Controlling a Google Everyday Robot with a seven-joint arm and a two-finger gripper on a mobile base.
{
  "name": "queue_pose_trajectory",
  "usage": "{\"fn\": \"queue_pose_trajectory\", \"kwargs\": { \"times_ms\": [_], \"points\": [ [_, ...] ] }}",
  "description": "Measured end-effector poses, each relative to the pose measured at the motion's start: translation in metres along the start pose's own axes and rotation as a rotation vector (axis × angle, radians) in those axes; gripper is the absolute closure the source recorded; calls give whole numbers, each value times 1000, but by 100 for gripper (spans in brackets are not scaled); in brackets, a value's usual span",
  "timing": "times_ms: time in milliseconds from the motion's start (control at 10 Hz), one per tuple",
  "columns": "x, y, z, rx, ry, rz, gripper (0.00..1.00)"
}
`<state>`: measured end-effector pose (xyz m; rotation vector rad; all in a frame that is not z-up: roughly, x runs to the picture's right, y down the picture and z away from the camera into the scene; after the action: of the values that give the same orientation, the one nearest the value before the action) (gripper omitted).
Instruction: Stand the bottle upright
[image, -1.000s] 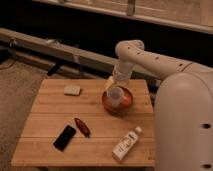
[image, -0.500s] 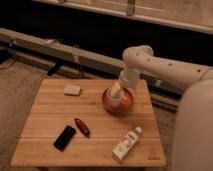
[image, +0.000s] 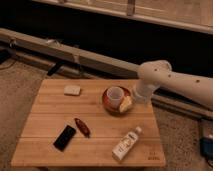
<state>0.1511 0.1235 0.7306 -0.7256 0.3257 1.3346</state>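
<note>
The light wooden slatted bench fills the lower half of the view. The white robot arm reaches in from the right, bends at a rounded joint and descends towards the bench's right rear edge. Its gripper is raised over the right rim of the round reddish-brown bowl; whether it is open or closed cannot be told. The small white flat-sided plastic bottle lies on its side near the front right corner, with its cap pointing to the back right, well apart from the gripper. A black flat phone lies front left. A white cup stands in the bowl. A small pale rectangular block rests at the back left. A small dark red oblong object lies just beside the phone.
</note>
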Motion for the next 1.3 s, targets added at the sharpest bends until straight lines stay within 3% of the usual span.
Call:
{"fn": "queue_pose_trajectory", "kwargs": {
  "times_ms": [400,1000,1300],
  "points": [
    [35,12,21,-19,82,64,20],
    [73,19,35,-46,182,165,20],
    [93,31,33,-84,175,188,20]
  ]
}}
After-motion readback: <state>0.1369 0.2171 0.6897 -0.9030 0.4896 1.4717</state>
